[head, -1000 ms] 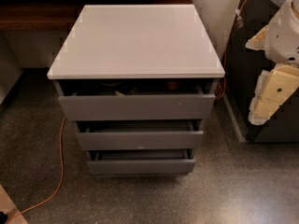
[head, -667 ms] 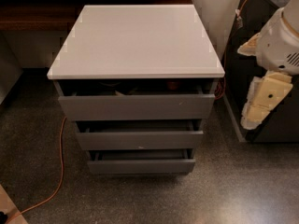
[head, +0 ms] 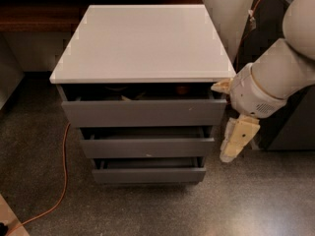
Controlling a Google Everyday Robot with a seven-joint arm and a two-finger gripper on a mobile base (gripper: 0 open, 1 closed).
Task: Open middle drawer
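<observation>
A grey cabinet with a white top (head: 142, 41) holds three stacked drawers. The middle drawer (head: 147, 147) has a flat grey front with a tiny pale speck at its lower edge, and a dark gap shows above it. The taller top drawer (head: 142, 113) stands slightly ajar with some contents showing. The lowest drawer (head: 147, 175) is narrower. My gripper (head: 222, 122) is at the cabinet's right front corner, level with the top and middle drawers. Its cream fingers (head: 237, 137) are spread apart and hold nothing; one points down, the other points left at the top drawer's corner.
An orange cable (head: 64, 173) runs over the speckled floor left of the cabinet. A dark cabinet (head: 290, 124) stands close on the right behind my arm. A wooden shelf (head: 34, 16) runs along the back left wall.
My arm has swung left and down from the right edge to the cabinet's right front corner. The drawers have not moved.
</observation>
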